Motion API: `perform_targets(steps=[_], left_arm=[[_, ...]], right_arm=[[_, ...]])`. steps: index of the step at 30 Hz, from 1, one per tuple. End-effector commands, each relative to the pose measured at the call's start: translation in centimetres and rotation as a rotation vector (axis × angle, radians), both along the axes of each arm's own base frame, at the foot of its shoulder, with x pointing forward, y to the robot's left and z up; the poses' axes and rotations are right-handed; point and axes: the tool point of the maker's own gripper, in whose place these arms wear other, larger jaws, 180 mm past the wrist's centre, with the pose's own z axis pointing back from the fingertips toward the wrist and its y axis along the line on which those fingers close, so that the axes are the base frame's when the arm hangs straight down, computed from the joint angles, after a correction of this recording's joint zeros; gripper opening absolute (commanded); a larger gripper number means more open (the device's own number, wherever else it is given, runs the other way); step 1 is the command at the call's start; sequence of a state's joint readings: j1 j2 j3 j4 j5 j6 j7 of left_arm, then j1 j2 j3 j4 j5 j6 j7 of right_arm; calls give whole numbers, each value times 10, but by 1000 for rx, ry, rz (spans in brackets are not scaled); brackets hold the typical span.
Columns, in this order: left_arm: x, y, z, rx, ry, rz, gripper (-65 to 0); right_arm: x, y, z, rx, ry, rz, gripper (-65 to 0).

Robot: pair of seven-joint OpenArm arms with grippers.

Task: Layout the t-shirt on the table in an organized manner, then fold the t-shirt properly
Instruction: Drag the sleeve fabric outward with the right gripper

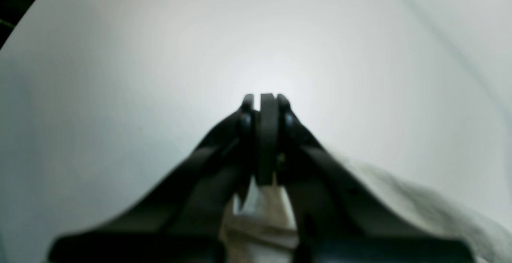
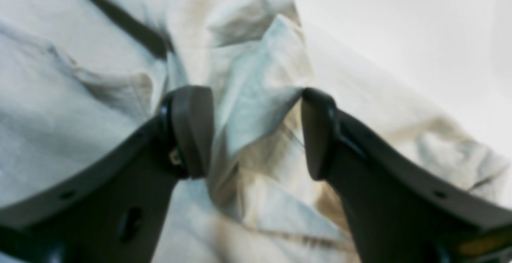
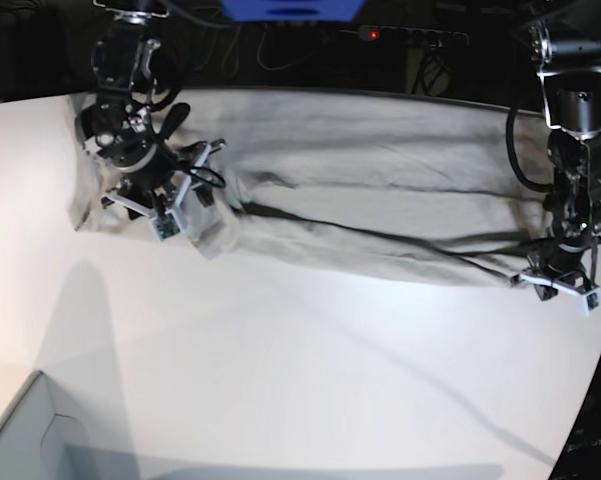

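The light grey-beige cotton t-shirt (image 3: 360, 190) is lying stretched in a long band across the far part of the large smooth white table (image 3: 300, 370), from one arm to the other. Its collar and sleeves are hard to pick out among the creases, and the left wrist view is blurring everything close to the lens.

The black left gripper (image 1: 267, 99) is sitting near the table's curved edge, jaws together and clamped on a fold of the t-shirt (image 1: 260, 215); cloth is bunching behind the fingers. The black right gripper (image 2: 256, 133) is standing over a raised crumpled fold of the t-shirt (image 2: 248, 95), jaws apart, the fold between the fingers (image 2: 192, 131); I cannot tell whether they are touching it.

The near half of the table is lying bare, with a grey box corner (image 3: 25, 440) cut off at the base view's lower edge. Only the base view is showing the whole shirt; only the right wrist view is showing the fold between the jaws.
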State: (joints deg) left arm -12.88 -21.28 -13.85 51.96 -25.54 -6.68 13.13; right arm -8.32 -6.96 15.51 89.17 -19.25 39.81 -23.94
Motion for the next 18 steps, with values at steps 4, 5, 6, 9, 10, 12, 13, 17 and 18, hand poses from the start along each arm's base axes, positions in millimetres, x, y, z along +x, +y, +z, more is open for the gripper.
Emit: perform_targets(steps=[4,5,6,9,10,12,13,17,18], left_arm=[[12,11,24,28,-66,8,-648],[12,11,24,28,-66,8,-648],[12,11,24,28,-66,8,-648],[12,12,24,30,-67,8,-648],[12,12,25,30,-68,7,-648],[14,12,27,32,-73,7,-648],[15,12,28,32,-76,8,-648],[17,12,31,33,-84,8,-648],[19,12,34,33,-90,8,-648]], right_arm=[[27,-1,22,7,-87,6,-571],[32,-1,26,6,-99,6,-632],[37,-1,29,3,-108,7,-650],[49,-15,35,-38,-107,4,-650],[53,-18,37,-51,-107,2,-650],[66,-26,48,-73,-129,0,-650],[71,-32,52,-91,-138,-1,-650],[100,-41,79,-115,-207,-3,-650],[107,-43,84,-117,-220,-3,-650]])
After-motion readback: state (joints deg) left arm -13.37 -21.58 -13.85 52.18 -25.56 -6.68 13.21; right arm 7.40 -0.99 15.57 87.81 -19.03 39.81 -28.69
